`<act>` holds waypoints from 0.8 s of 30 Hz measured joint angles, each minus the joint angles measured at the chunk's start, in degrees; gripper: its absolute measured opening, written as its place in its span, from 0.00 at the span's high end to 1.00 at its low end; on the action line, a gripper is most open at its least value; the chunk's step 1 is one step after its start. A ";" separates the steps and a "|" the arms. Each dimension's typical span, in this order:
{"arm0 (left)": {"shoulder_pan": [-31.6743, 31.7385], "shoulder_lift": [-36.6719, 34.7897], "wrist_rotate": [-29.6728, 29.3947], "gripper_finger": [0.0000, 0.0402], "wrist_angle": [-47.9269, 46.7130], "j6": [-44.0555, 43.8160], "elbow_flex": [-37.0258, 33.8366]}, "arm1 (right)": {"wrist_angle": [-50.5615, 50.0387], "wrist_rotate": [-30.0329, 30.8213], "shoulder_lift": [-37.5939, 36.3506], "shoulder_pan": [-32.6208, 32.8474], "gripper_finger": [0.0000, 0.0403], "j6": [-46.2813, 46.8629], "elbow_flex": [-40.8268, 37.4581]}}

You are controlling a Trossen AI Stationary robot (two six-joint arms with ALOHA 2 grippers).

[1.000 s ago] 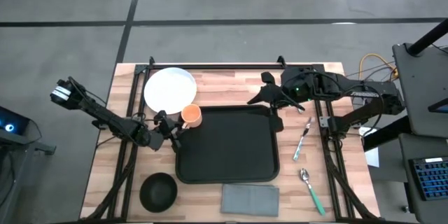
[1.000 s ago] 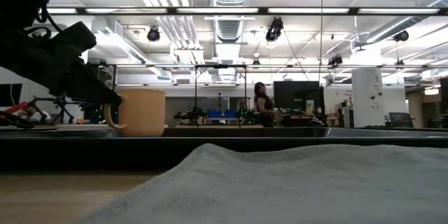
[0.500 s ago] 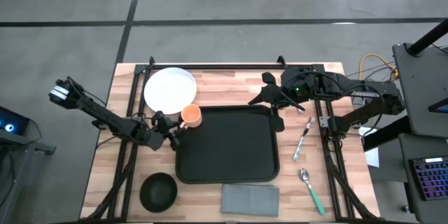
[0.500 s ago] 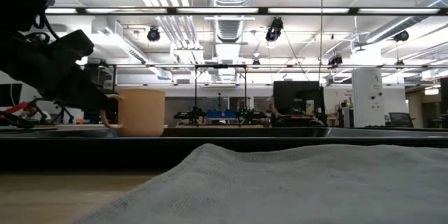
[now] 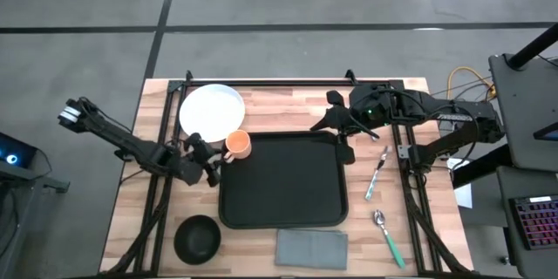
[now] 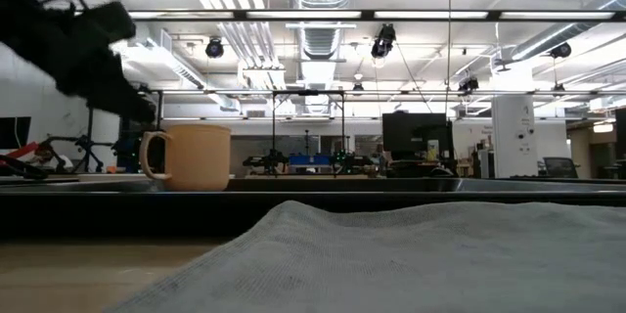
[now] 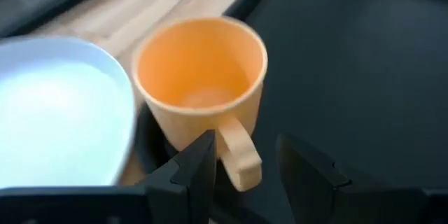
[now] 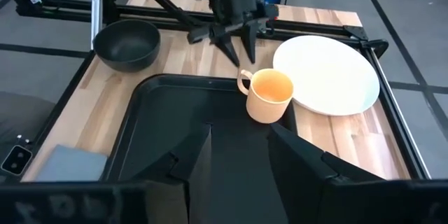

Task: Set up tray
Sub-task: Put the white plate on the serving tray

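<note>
High view: straight down over the whole table, far enough to take in both arms and grey floor around.
Low view: at table-top height, level, looking across a grey napkin into the room.
Left wrist view: very close on the orange cup.
Right wrist view: farther back, across the tray.
Shared: all four views show the orange cup.

No text, label, brand, number or sign can be read in any view, neither on the things on the table nor in the room behind.
</note>
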 joint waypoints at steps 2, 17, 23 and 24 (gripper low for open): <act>0.00 -1.01 0.02 0.67 -8.44 1.60 3.43 | -0.01 0.02 0.00 0.00 0.68 -0.08 0.00; 9.19 -1.66 9.60 0.67 -35.33 -1.60 17.41 | -0.38 -0.04 0.22 -0.02 0.68 -3.03 -0.30; 20.77 3.72 15.22 0.67 -38.80 4.28 20.74 | -0.39 -0.17 0.20 -0.02 0.68 -3.00 -1.18; 23.18 4.72 17.11 0.67 -39.14 6.42 21.52 | -0.37 -0.20 0.20 -0.02 0.68 -3.01 -1.29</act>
